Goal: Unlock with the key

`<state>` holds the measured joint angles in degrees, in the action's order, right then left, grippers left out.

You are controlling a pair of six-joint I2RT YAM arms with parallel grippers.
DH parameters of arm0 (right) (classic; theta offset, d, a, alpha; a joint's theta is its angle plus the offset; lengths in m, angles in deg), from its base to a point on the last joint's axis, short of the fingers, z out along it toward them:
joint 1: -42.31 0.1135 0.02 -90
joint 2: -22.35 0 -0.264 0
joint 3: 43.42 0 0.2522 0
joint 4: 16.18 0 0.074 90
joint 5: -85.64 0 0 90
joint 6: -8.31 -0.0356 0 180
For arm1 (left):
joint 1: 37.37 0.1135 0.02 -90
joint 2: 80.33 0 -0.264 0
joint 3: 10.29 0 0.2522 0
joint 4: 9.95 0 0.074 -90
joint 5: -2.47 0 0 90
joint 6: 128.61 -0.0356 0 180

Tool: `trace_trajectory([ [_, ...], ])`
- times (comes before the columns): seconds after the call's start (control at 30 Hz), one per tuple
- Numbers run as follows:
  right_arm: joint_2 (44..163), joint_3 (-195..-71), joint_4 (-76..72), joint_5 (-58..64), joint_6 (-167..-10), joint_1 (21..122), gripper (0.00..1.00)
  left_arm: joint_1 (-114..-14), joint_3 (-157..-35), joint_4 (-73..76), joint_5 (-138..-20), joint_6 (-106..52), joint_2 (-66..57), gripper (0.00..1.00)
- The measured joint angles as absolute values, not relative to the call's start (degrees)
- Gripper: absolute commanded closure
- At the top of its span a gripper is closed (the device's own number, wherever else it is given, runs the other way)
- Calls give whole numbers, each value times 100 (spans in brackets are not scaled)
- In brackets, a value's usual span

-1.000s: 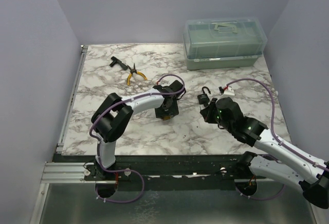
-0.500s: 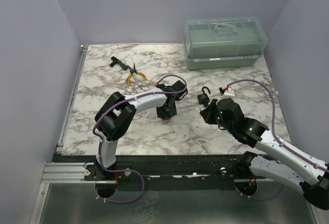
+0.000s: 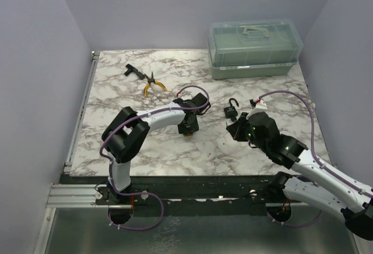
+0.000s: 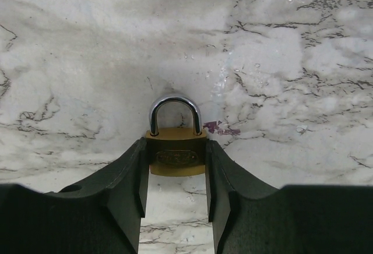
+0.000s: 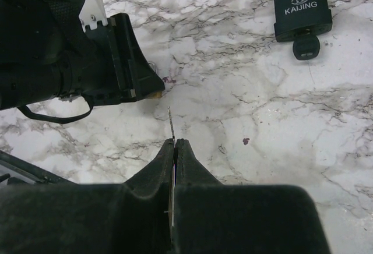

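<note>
A small brass padlock [image 4: 175, 156] with a steel shackle lies on the marble table [image 3: 151, 149]. My left gripper [image 4: 175, 147] points down at it, and both fingertips press the sides of its body. In the top view the left gripper [image 3: 187, 126] sits mid-table and hides the padlock. My right gripper [image 5: 175, 143] is shut on the key [image 5: 171, 123], whose thin silver blade sticks out past the fingertips toward the left gripper [image 5: 125, 62]. In the top view the right gripper [image 3: 235, 128] hovers just right of the left one.
A black padlock [image 5: 303, 15] marked KAIJING, with a key in it, lies open just beyond the right gripper, and shows in the top view as the black padlock [image 3: 231, 110]. Yellow-handled pliers [image 3: 152, 85] and a black tool [image 3: 132, 71] lie at the back left. A translucent toolbox [image 3: 255, 49] stands at the back right.
The left gripper's jaws have narrowed onto the brass padlock and its wrist has shifted slightly. The right arm has barely moved, still pinching the key.
</note>
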<state>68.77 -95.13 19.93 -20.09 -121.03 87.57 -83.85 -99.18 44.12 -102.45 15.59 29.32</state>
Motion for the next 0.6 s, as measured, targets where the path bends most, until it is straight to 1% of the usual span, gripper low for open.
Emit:
trace_trajectory([
  [0.27,6630,-9450,1650,-1596,-12063,8757,100,-8374,-9256,3446,-9952,1712,2263,100],
  [0.43,6931,-9450,1316,-1193,-12061,8757,100,-8369,-9035,2911,-9867,2020,1607,100],
  [0.6,7314,-9450,924,-848,-12063,8757,100,-8293,-8469,2305,-9871,2518,589,100],
])
